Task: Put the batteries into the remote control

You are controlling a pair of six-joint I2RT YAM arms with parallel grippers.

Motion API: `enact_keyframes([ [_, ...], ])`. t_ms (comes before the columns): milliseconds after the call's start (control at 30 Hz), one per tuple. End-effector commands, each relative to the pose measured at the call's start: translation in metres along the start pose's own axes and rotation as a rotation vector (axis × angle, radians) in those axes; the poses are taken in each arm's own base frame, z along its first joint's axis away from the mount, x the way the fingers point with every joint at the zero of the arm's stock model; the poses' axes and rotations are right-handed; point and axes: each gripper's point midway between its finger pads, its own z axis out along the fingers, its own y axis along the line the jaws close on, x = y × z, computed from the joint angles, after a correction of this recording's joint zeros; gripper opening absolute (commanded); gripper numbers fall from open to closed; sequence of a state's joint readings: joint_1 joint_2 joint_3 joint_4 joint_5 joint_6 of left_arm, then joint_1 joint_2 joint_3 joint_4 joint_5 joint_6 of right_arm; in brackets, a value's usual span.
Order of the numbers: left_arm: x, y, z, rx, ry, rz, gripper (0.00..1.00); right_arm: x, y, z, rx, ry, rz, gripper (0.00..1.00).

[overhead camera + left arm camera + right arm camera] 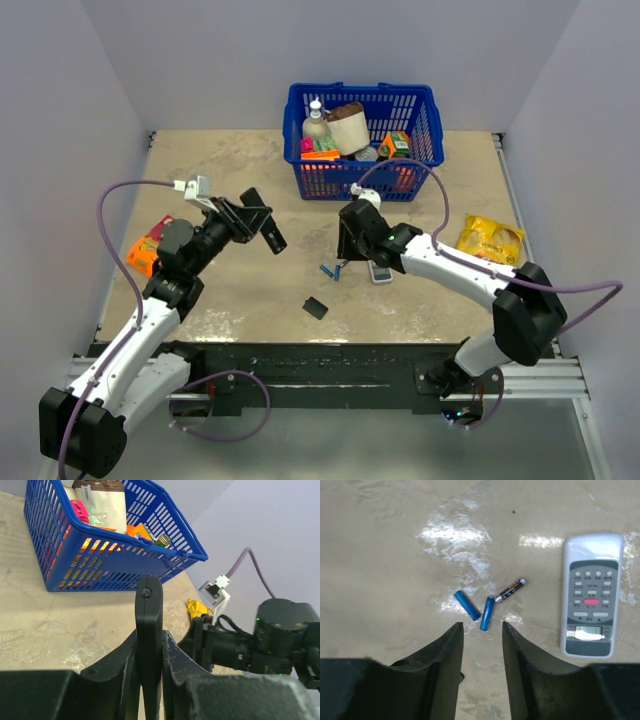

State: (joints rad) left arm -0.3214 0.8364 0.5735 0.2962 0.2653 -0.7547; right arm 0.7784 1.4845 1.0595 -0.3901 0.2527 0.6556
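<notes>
Over the table (230, 290), the right pincer (482, 627) hangs half-open just short of the blue batteries (487, 613) lying loose, while the left pincer (150, 637) grips the black remote control (149, 605) aloft; next the right must drop astride one cell and close.

Blue basket (330, 180), white-grey remote (591, 595), possibly snack packet (490, 238)

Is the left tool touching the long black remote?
Touching. In the left wrist view, the left tool squeezes the black remote between its fingers, no gap either side.
</notes>
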Motion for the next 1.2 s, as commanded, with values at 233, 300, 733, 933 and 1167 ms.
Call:
enact_keyframes([
  [233,0.002,-0.010,-0.002,0.062,0.020,0.058,0.00,0.020,-0.030,0.044,0.235,-0.010,0.242,0.38],
  [300,0.004,-0.009,-0.002,0.060,0.027,0.060,0.00,0.023,-0.032,0.049,0.253,-0.010,0.260,0.34],
  [733,0.003,-0.007,-0.002,0.048,0.027,0.087,0.00,0.034,-0.029,0.074,0.286,0.025,0.304,0.30],
  [933,0.003,-0.006,-0.001,0.045,0.026,0.085,0.00,0.025,-0.027,0.072,0.276,-0.004,0.311,0.30],
  [1167,0.003,-0.006,0.000,0.043,0.028,0.089,0.00,-0.004,-0.012,0.070,0.213,-0.073,0.216,0.33],
])
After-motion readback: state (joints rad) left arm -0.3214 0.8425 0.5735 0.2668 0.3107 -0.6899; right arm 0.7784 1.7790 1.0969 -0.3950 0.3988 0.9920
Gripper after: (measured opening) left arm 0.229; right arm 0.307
